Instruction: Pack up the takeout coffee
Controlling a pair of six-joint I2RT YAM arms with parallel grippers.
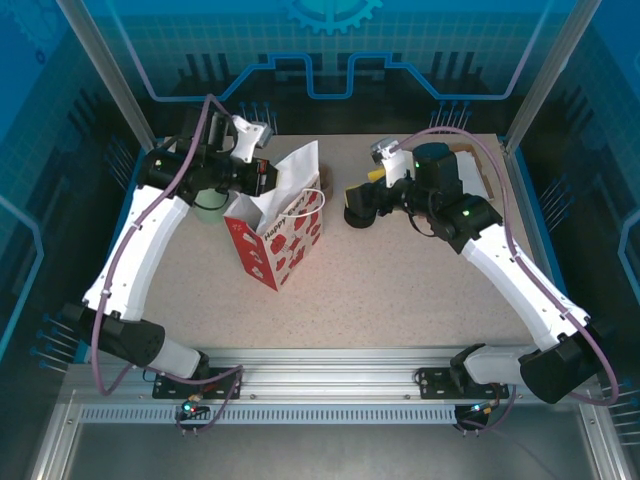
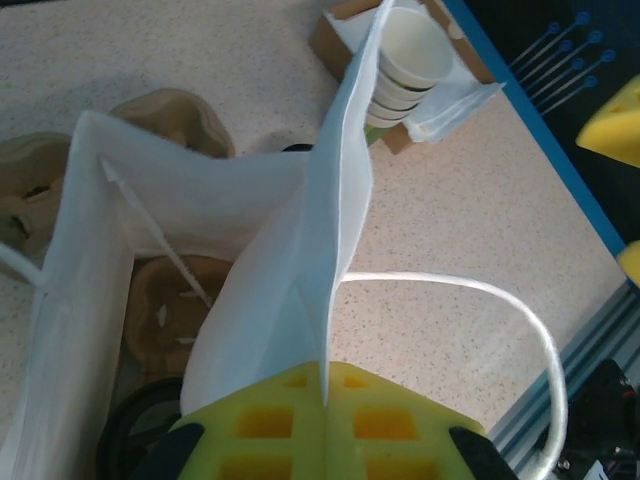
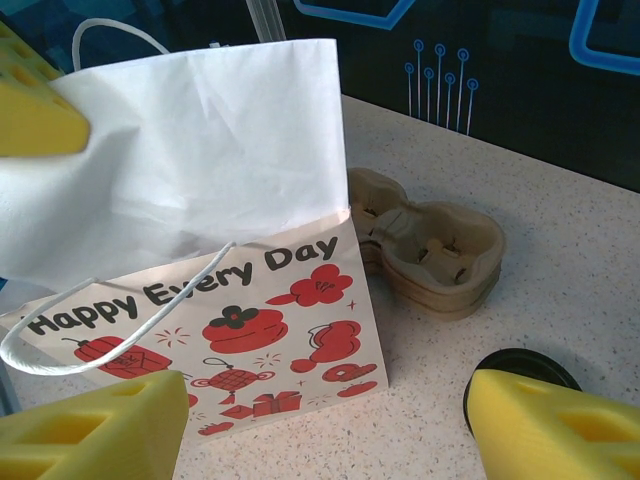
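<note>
At the left, a pale green container stands on the table (image 1: 400,290) just beside the paper bag (image 1: 285,235). It is partly under the left arm, so its top is hidden. The left gripper (image 2: 325,385) has its yellow jaws closed on the bag's upper white edge and holds it upright. Behind the bag lies a stack of brown pulp cup carriers (image 3: 430,245). A round black lid (image 3: 520,362) sits on the table near them, beside one finger of the right gripper (image 3: 325,425), whose jaws stand wide apart and hold nothing. Farther right, a stack of unlidded cups (image 2: 410,55) rests in a cardboard box.
</note>
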